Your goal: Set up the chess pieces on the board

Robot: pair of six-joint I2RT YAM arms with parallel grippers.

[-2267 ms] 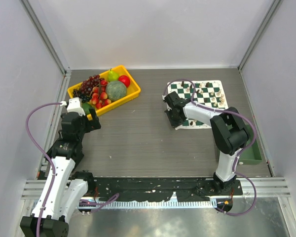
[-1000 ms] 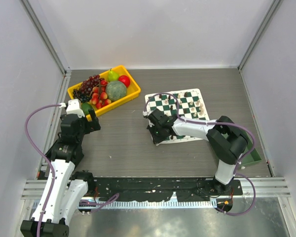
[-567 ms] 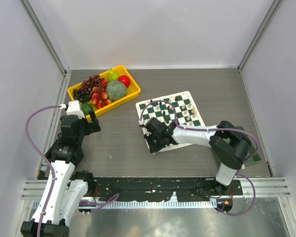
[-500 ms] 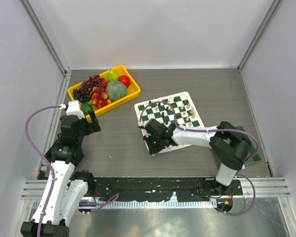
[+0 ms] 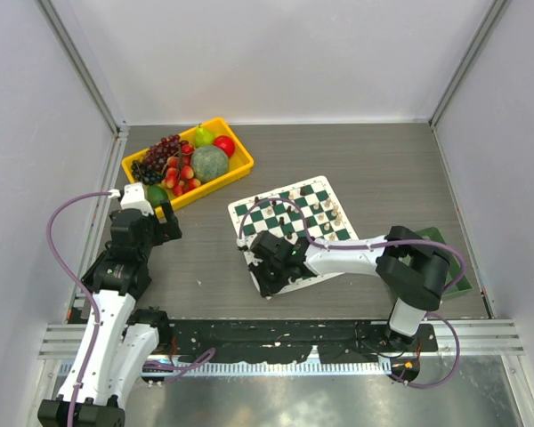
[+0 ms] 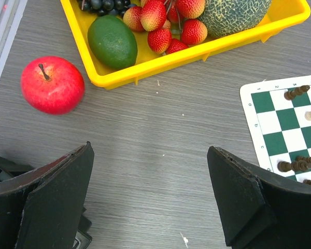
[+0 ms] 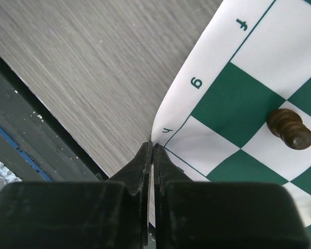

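Note:
The board, a green and white checkered mat, lies askew in the middle of the table. Several small dark and cream chess pieces stand or lie on its far half. My right gripper is shut on the board's near-left corner. In the right wrist view its fingers pinch the curled white border of the board, with a dark piece lying on a square nearby. My left gripper hangs open over bare table, left of the board with its dark pieces.
A yellow tray of fruit sits at the back left, and a red apple lies loose on the table beside it. A green tray sits at the right edge, partly behind the right arm. Black rails run along the near edge.
My right gripper, shut on the board's corner, has dragged the board left and toward the near edge, turning it; the pieces rode along. The left arm has not moved.

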